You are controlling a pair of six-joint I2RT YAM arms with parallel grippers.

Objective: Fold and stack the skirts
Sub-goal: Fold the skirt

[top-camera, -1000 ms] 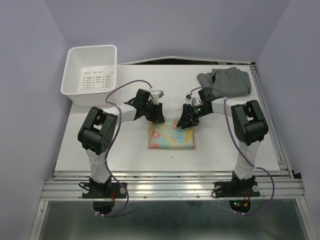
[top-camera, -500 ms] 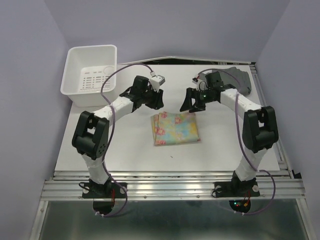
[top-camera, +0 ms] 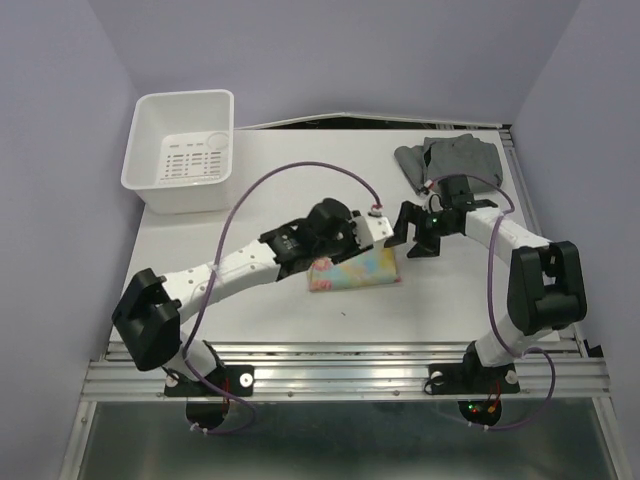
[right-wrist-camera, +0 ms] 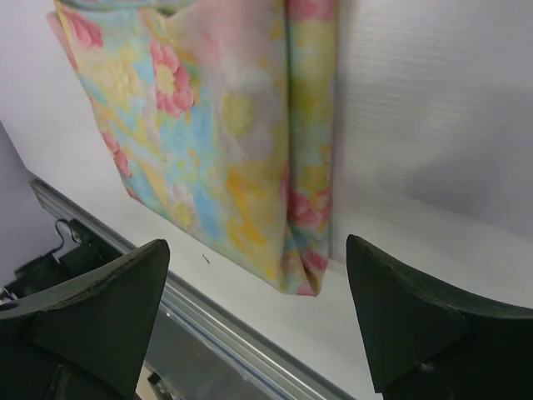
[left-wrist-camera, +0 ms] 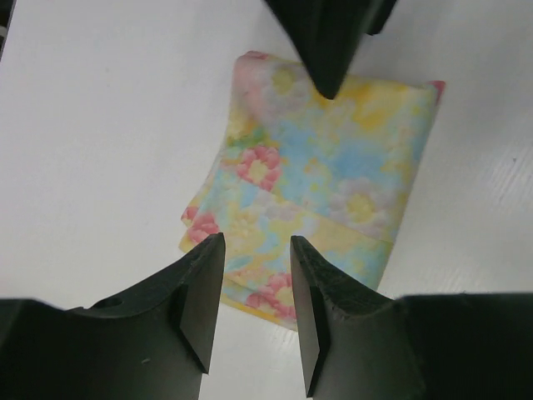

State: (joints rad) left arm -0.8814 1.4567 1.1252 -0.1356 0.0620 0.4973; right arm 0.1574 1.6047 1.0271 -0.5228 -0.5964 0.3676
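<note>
The floral skirt [top-camera: 360, 268] lies folded into a small rectangle at mid-table. It also shows in the left wrist view [left-wrist-camera: 333, 167] and the right wrist view [right-wrist-camera: 216, 125]. My left gripper [top-camera: 315, 265] hangs high over its middle, with the arm over part of it. In its own view [left-wrist-camera: 256, 242] the jaws stand a little apart with nothing between them, tips well above the near edge. My right gripper [top-camera: 415, 235] is wide open and empty beside the right edge, as its own view [right-wrist-camera: 258, 242] shows. The grey skirt [top-camera: 450, 162] lies crumpled at the back right.
A white plastic bin [top-camera: 185, 150] stands at the back left corner. The white table top [top-camera: 450, 295] ends at a metal rail [right-wrist-camera: 166, 308] along the front, close to the floral skirt's near corner.
Both grippers rose off the floral skirt. The left arm then moved slightly right, high over its left side. The right gripper moved to its right edge. The skirt shifted slightly back.
</note>
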